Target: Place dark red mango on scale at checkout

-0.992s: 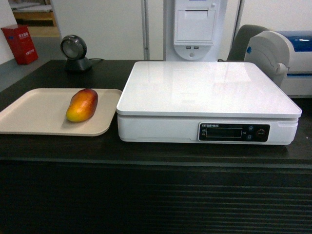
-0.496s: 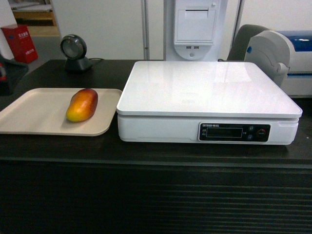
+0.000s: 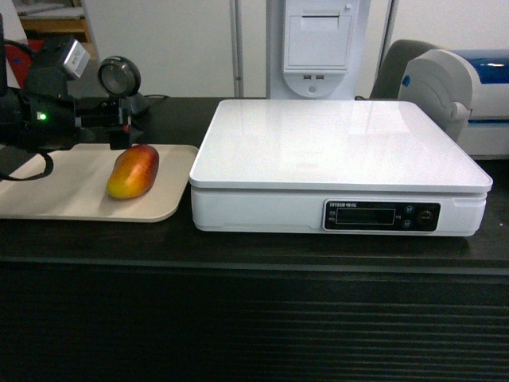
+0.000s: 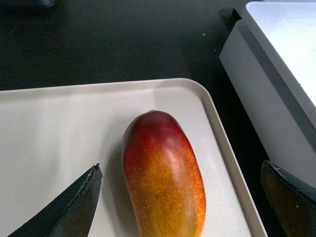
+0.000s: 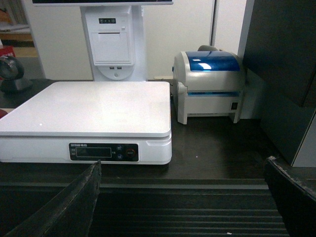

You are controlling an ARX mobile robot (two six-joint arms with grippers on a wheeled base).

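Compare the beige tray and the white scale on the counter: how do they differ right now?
The tray is thin, beige and matte; the scale is a thick white body with a glossy platform. The tray carries the dark red mango; the scale's platform is bare. The scale has a dark display strip with buttons on its front; the tray has none. Both sit flat, side by side, on the dark checkout.

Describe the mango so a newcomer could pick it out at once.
Start at the big white scale on the dark counter. Directly left of it lies a beige tray, and the mango rests near that tray's right edge. It is the only fruit there: an oval, dark red at its far end, fading to orange-yellow toward the front.
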